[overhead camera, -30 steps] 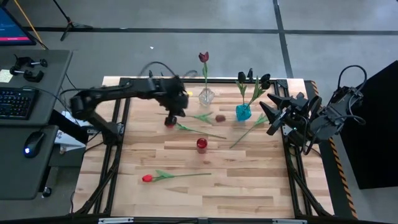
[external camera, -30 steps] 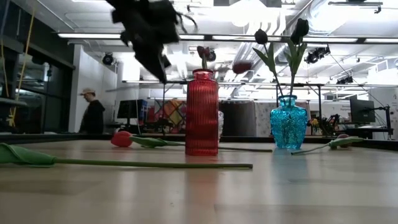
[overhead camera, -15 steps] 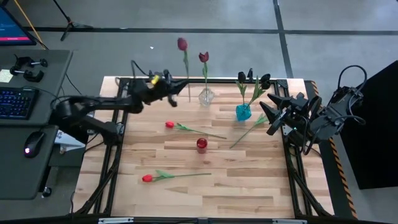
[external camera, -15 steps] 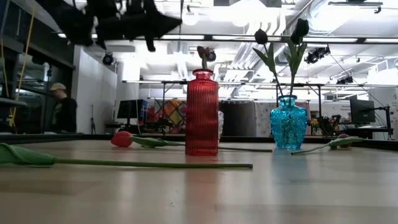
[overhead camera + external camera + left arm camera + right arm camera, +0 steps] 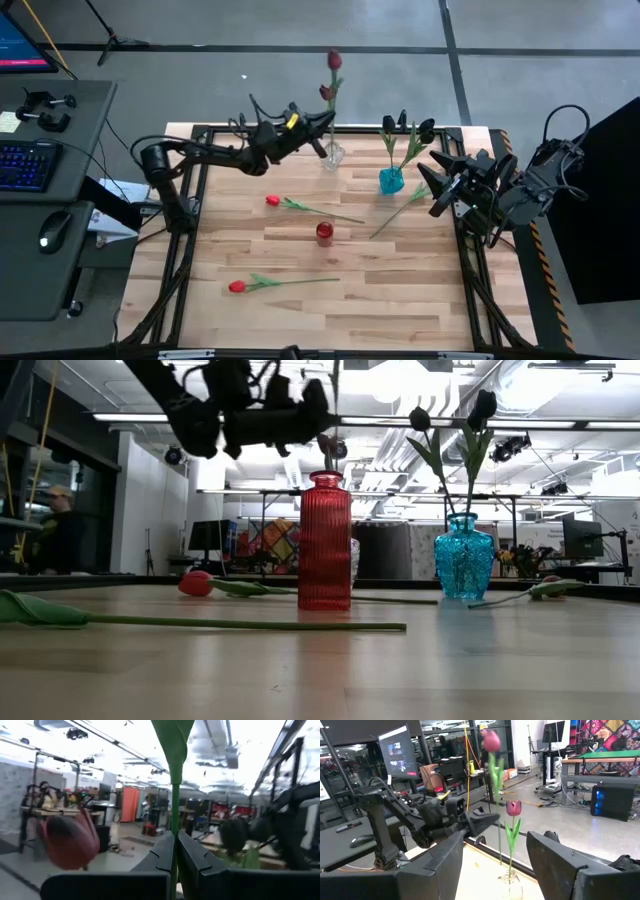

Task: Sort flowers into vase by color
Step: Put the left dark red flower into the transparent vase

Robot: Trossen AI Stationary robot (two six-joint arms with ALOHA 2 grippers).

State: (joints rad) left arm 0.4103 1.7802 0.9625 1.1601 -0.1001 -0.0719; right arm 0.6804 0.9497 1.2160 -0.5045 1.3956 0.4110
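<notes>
Left gripper [image 5: 322, 146] carries a maroon tulip [image 5: 333, 59] to the clear vase [image 5: 332, 157].

Its fingers clamp the stem upright above the vase (one maroon bloom already inside); two dark tulips fill the blue vase [image 5: 391, 181], three lie unsorted, right gripper [image 5: 437, 178] open at the table's edge.

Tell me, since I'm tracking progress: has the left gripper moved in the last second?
Yes. The left gripper, shut on a maroon tulip's green stem, has moved from the table's middle back to the clear glass vase.
</notes>
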